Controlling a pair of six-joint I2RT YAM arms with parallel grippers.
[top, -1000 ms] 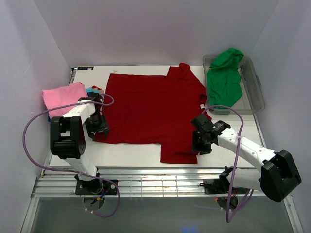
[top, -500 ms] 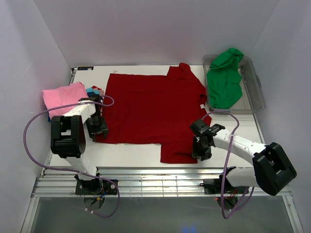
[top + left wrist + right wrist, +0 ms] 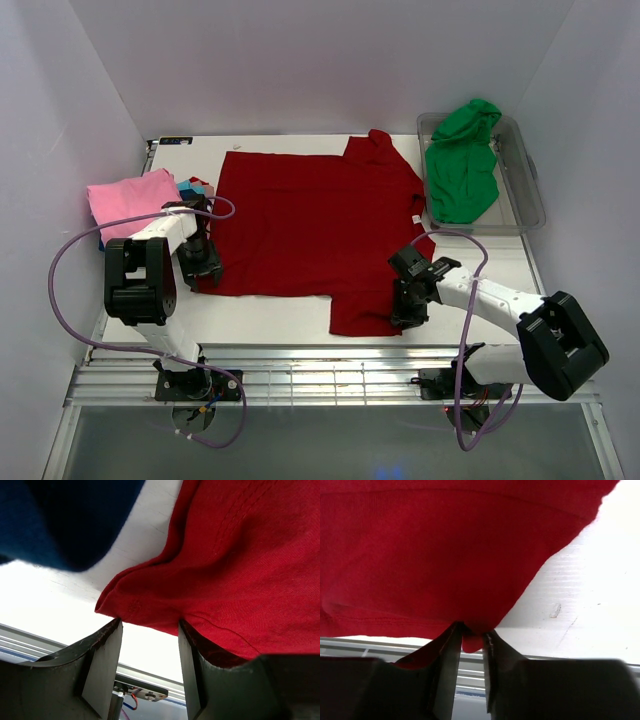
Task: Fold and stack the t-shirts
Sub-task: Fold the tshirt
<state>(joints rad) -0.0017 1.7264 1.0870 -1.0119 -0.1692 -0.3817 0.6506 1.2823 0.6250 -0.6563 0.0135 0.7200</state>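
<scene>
Top external showed the one real change over the last second: the right claw (image 3: 408, 308) had slid in and toward me from beside the red t-shirt (image 3: 310, 225) onto its near right corner, the flap I took for a sleeve. The left claw (image 3: 203, 268) had barely shifted at the shirt's near left corner. On the right wrist view the fingers had drawn almost together, with a small tuck of red cloth nipped between their tips, so I judged that claw to be grasping the red t-shirt at its very edge. The rest of the shirt was spread away from the tips, with bare table (image 3: 580, 605) to one side. On the left wrist view the fingers stood apart and released. The shirt's folded corner lay right at the tips, with white table showing through the gap, so I judged that nothing was gripped there yet. I read this as one corner secured and the other still to be taken before the first fold could be lifted. The red t-shirt lay flat across the middle of the table. The pink t-shirt (image 3: 125, 200) sat folded at the far left, with a blue t-shirt (image 3: 65, 520) close beside the left claw. The green t-shirt (image 3: 460, 170) was still heaped in the clear tub (image 3: 530, 195) at the far right.
</scene>
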